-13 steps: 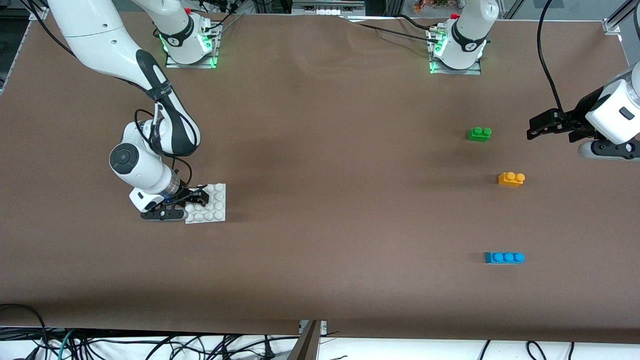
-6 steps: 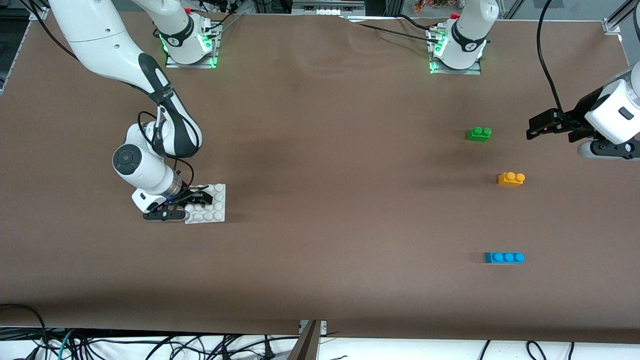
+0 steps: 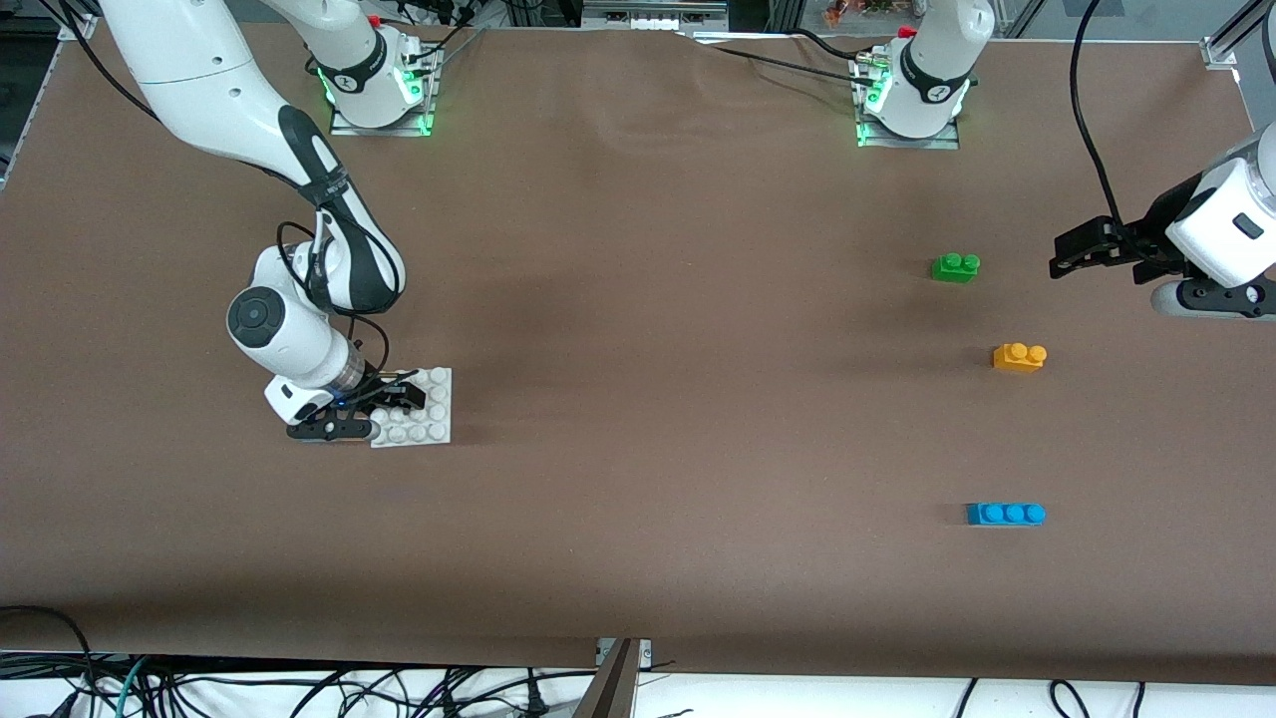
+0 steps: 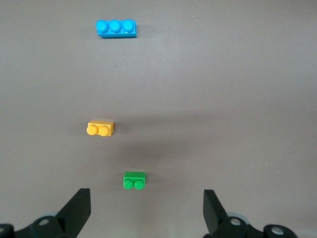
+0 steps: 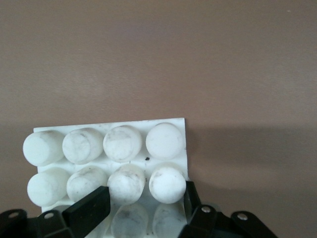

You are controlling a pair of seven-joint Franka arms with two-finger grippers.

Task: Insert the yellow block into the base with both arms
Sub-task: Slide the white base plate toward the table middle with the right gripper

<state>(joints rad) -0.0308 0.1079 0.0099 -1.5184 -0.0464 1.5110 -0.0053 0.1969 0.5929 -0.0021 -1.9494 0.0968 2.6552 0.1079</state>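
Since the earlier frame the right gripper [image 3: 404, 395] and base [image 3: 427, 414] shifted slightly; fingers [image 5: 86, 213] clamp the base edge. Left gripper [image 3: 1059, 256] waits, fingers apart, above the table, yellow block [image 3: 1019, 357] well apart.

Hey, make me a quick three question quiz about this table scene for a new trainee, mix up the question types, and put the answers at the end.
1. True or false: the yellow block sits nearer to the front camera than the green brick.
2. Multiple choice: the right claw is at A) the blue brick, B) the white base, C) the green brick.
3. Fill in: the left claw hangs open over bare table, holding ____.

Key
1. True; it lies between the green and blue bricks.
2. B; its fingers straddle studs at the base's edge.
3. Nothing; all three bricks lie untouched on the table.
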